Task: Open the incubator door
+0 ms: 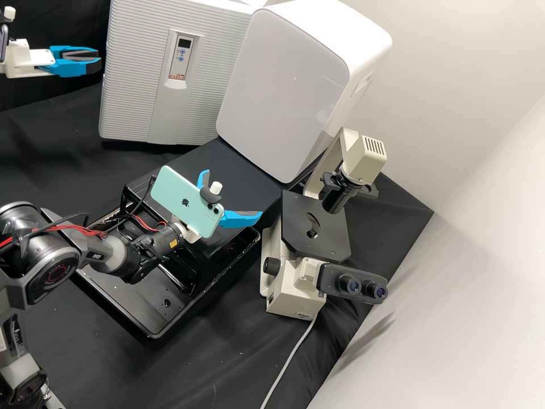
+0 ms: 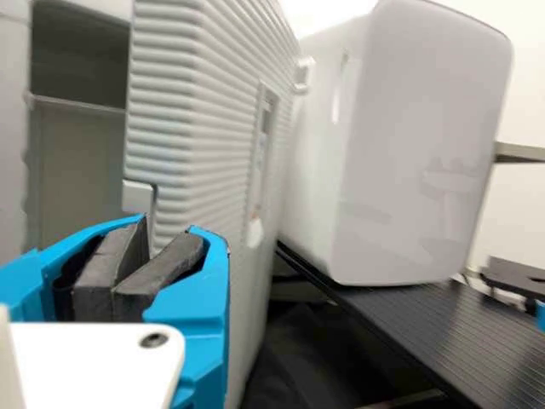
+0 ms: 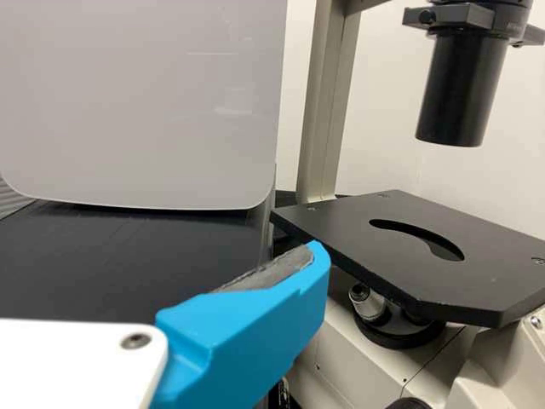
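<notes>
Incubator door [image 1: 133, 79] is seen partly swung out, just beside the white cabinet [image 1: 284, 85]. Judged by its build, a broad, stiff, fairly heavy panel is to be expected, best swung slowly on its hinge. Grip may be lost on the shallow ribs [image 2: 162, 102]; hold is better taken at the free edge [image 2: 134, 128], away from the cabinet. Near that edge, the left gripper [image 2: 169, 230] is clenched on nothing; the right gripper [image 1: 232, 194], in front of the cabinet, is spread and unloaded.

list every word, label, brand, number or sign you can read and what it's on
Light grey ribbed incubator door: panel print too small to read
Mint-green phone: dark fruit-shaped logo, no readable words
Beige metal microscope: base label too small
Dark grey arm: lettering too small
</notes>
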